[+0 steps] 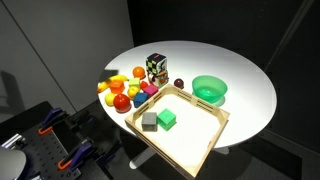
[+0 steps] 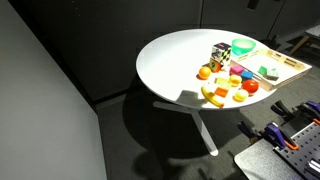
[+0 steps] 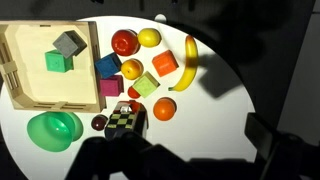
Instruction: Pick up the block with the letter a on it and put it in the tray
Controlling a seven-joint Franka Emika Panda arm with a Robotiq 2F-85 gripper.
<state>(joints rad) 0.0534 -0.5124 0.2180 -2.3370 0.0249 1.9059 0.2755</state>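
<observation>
The block with the letter a (image 1: 156,68) stands upright on the round white desk (image 1: 250,80), at the far edge of a cluster of toy fruit and coloured cubes (image 1: 125,92), left of the green bowl (image 1: 210,90) and clear of it. The tray (image 1: 205,140) lies nearer, just beside the cluster, and holds a grey cube (image 1: 149,120) and a green cube (image 1: 167,119); the block is outside it. In the wrist view the block (image 3: 125,120) sits between the bowl (image 3: 53,130) and an orange (image 3: 164,108). The hand (image 3: 180,165) shows only as dark blurred shapes at the lower edge, apparently spread wide and gripping nothing.
</observation>
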